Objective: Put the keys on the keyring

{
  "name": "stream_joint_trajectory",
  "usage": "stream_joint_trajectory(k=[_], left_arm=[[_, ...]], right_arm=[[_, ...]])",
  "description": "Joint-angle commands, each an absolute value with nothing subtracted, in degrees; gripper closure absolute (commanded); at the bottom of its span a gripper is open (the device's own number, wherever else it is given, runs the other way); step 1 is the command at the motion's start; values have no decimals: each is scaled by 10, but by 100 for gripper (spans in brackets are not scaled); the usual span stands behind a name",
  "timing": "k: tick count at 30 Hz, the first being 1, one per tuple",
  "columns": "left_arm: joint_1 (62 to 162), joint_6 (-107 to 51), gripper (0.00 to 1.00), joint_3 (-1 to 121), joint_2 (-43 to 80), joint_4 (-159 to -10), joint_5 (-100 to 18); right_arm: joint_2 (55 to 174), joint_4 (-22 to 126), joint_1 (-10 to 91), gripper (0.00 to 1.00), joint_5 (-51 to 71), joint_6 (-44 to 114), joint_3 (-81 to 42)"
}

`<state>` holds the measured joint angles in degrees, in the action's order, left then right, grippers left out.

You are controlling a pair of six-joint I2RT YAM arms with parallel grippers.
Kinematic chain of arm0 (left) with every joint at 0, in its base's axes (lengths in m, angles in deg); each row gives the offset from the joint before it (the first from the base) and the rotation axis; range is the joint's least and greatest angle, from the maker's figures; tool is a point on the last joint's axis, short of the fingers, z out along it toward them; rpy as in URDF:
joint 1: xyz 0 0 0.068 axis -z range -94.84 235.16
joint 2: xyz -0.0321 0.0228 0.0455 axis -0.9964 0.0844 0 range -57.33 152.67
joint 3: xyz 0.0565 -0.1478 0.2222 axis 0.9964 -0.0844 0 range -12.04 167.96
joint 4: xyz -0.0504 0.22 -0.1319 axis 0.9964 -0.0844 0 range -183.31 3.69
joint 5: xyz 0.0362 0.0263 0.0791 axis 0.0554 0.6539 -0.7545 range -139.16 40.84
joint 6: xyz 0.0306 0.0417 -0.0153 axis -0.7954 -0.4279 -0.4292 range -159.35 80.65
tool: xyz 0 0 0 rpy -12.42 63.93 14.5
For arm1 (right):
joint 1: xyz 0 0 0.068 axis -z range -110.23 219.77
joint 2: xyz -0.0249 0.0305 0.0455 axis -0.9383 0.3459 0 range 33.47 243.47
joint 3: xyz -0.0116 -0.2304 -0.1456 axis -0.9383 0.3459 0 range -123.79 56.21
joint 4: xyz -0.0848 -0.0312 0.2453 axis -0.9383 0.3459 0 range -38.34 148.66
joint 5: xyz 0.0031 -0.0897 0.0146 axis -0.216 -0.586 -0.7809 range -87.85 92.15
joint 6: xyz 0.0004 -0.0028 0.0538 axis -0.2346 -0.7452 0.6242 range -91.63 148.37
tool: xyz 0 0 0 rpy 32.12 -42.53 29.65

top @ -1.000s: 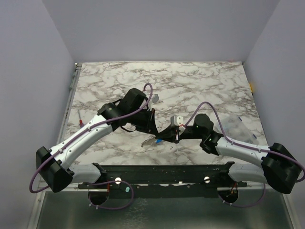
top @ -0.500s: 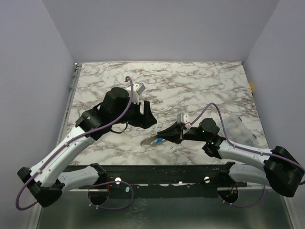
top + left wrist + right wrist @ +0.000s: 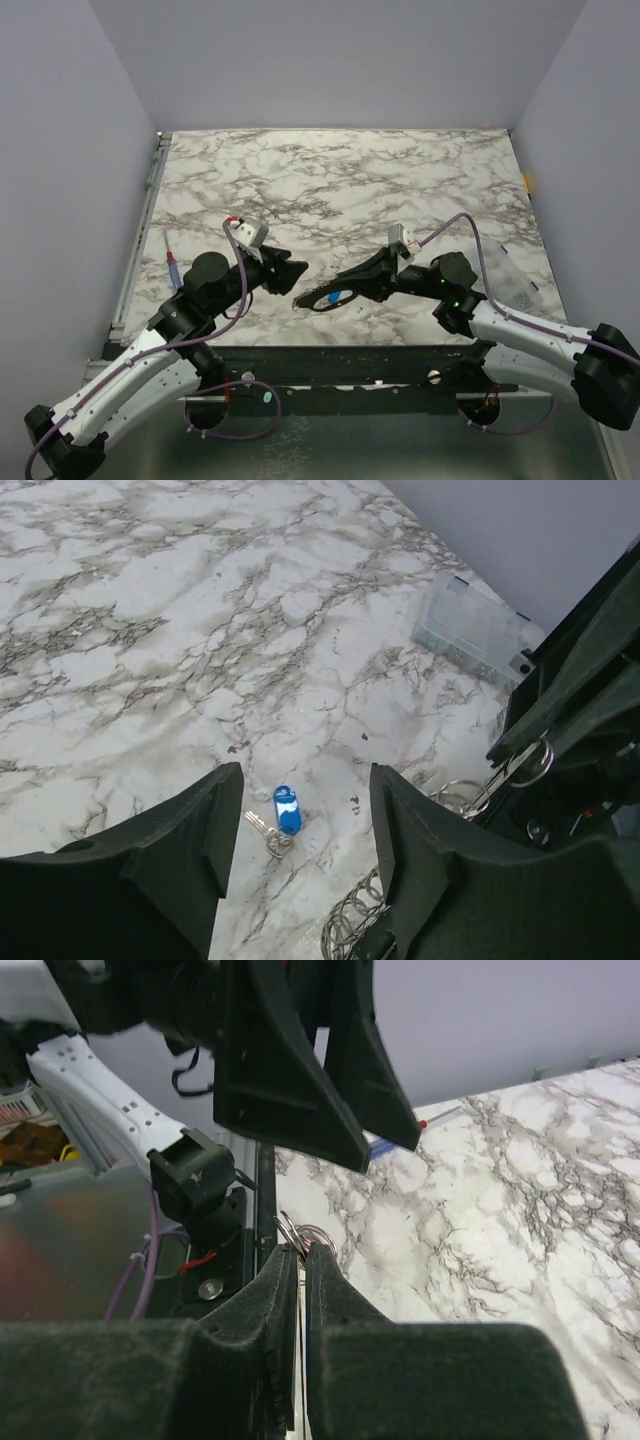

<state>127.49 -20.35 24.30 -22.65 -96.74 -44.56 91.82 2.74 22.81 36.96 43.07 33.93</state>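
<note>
A blue-headed key point(image 3: 287, 809) lies flat on the marble with a silvery key point(image 3: 262, 830) joined to it; from above the blue head point(image 3: 336, 297) shows just under the right fingers. My right gripper point(image 3: 302, 1250) is shut on the keyring point(image 3: 297, 1235), whose wire loops stick out past the tips. In the left wrist view the keyring point(image 3: 532, 764) hangs at the right gripper's tips, and a chain of small rings point(image 3: 352, 920) lies below. My left gripper point(image 3: 305, 775) is open and empty, drawn back to the near left point(image 3: 290, 270), with the keys beyond its tips.
A red-and-blue screwdriver point(image 3: 172, 266) lies by the table's left edge. A clear plastic box point(image 3: 512, 276) sits at the right, behind the right arm. The dark metal rail point(image 3: 340, 358) runs along the near edge.
My left gripper went from shut beside the right gripper to open, and its arm pulled back toward the near left. The right gripper stayed shut and shifted slightly.
</note>
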Motion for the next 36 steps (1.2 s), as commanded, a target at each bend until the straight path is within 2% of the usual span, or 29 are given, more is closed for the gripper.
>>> stream_joint_trajectory(k=[1,7,12,21,29,36], left_arm=[[1273,-219,45,160,-287,-781,-388],[1274,-271,56,89,-321,-667,-299],[1275,-332,61,68,-335,-643,-232],[1286,-384,60,68,-298,-635,-175],[1292,-391,60,74,-262,-631,-180],[1303,-391,67,76,-231,-602,-189]], right_arm=[[901,89,228,99,327,466,310],[908,128,227,99,316,492,295],[919,148,227,99,332,500,278],[926,148,228,99,340,500,267],[929,152,228,100,357,496,262],[937,142,227,99,371,498,263]])
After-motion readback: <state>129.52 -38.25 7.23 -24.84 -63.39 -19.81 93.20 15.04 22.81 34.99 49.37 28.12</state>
